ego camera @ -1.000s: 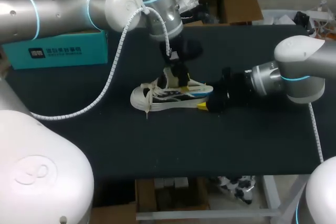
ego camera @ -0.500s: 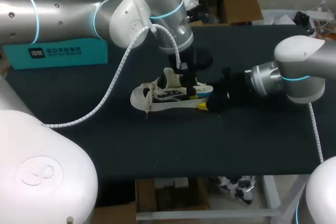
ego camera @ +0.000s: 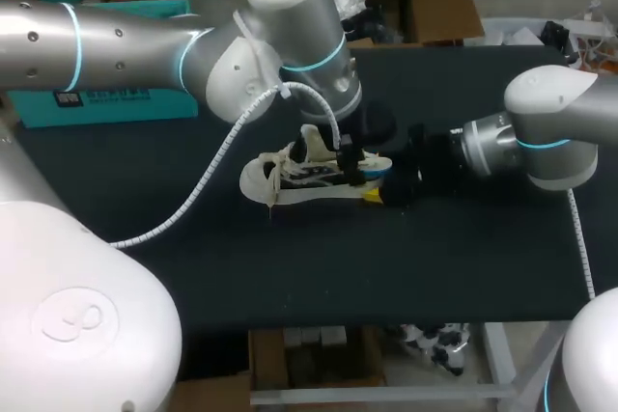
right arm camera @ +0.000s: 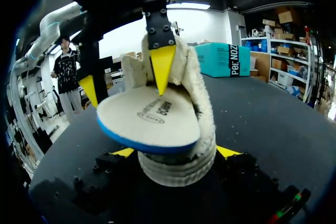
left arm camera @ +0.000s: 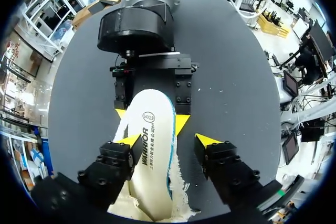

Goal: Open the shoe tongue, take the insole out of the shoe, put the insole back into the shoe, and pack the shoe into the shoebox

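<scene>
The shoebox (ego camera: pixel 106 103) lies at the far left of the table (ego camera: pixel 290 267), well apart from the shoe, and packing has not begun; the left arm (ego camera: pixel 145 45) crosses over it, so whether its lid is off cannot be told. That arm's cable (ego camera: pixel 208 176) hangs in a loop between box and shoe and would likely have to be kept clear on the way over. The shoe (ego camera: pixel 290 180) lies near the middle of the table, toe towards the box, with loose laces (ego camera: pixel 273 180) trailing at the toe. Its tongue (ego camera: pixel 316 145) stands up, so the first step looks done. The insole (left arm camera: pixel 152 145) is partly in the shoe, its heel end jutting out over the back; whether it is on its way out or back in cannot be judged from this moment alone. The left gripper (left arm camera: pixel 168 140) hangs over it with fingers spread, one tip against the insole's edge and the other apart from it, so it pinches nothing. At the right, the right gripper (right arm camera: pixel 176 153) is pressed on the shoe's heel from both sides and steadies it, the right arm (ego camera: pixel 550 132) coming in low behind. What remains, it seems, is seating the insole flat and then carrying the shoe across to the box
</scene>
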### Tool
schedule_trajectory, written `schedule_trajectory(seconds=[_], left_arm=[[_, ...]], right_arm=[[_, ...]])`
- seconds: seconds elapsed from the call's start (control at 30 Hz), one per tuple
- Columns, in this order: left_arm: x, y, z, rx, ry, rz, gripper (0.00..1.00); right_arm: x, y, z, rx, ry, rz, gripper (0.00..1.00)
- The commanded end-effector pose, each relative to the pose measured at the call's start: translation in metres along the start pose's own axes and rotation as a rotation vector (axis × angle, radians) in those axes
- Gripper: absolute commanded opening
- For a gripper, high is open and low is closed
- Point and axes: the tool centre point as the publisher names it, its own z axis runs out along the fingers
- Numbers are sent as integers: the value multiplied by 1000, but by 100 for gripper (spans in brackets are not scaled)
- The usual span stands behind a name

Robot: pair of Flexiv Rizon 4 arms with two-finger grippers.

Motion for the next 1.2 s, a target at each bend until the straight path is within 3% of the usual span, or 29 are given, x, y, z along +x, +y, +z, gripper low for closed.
schedule_trajectory(seconds=[0.03,0.17,0.8,1.03,1.13,1.2], left_arm=[[-7,-9,10,-15,-17,-8,57],[-16,-11,11,-19,-20,-12,44],[-32,-7,2,6,-43,-43,37],[-39,-5,1,17,-57,-78,27],[-43,-4,-1,24,-49,-87,15],[-44,-3,-3,33,-47,-93,0]], right_arm=[[-3,-7,6,-2,4,1,0],[-3,-7,6,-2,4,1,0],[-3,-7,6,-2,4,1,0],[-3,-7,6,-2,4,1,0],[-3,-7,6,-2,4,1,0],[-3,-7,6,-2,4,1,0]])
